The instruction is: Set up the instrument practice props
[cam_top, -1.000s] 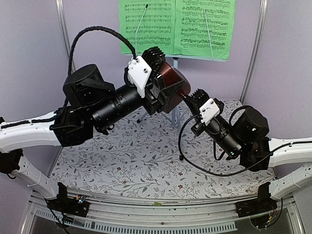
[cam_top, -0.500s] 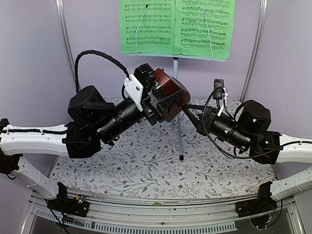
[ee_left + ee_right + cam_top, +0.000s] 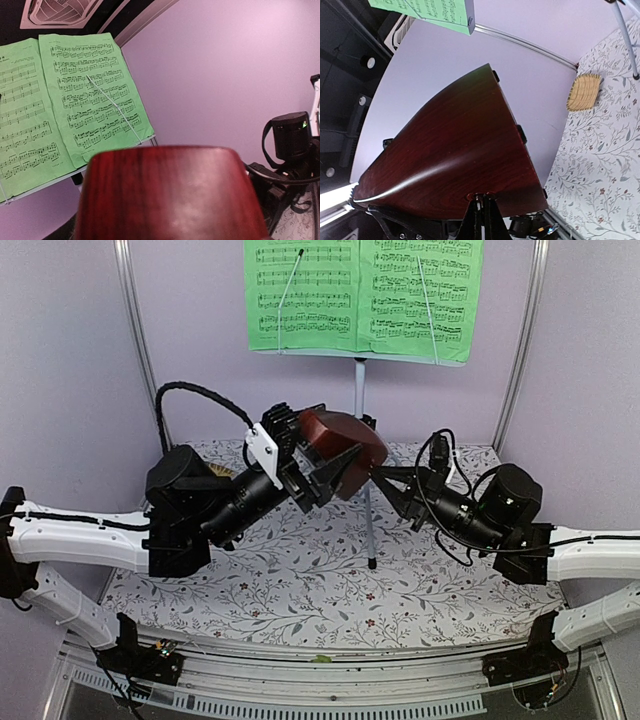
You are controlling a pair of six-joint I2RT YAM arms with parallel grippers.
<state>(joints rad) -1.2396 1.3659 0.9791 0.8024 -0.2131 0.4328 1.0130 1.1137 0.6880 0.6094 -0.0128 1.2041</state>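
Both arms have sunk lower. The left gripper (image 3: 325, 452) clamps the metronome (image 3: 342, 436) midair before the music stand (image 3: 360, 390). The right gripper (image 3: 383, 478) looks pinched narrow at its tips. Below lies a flowered tablecloth (image 3: 300, 580), with lilac walls (image 3: 80, 360) behind.

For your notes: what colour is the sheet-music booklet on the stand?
The sheet-music booklet is green with black notes; left wrist view shows it best.

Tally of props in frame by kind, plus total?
music stand: 1
green sheet-music booklet: 1
metronome: 1
straw mat: 1
Total: 4
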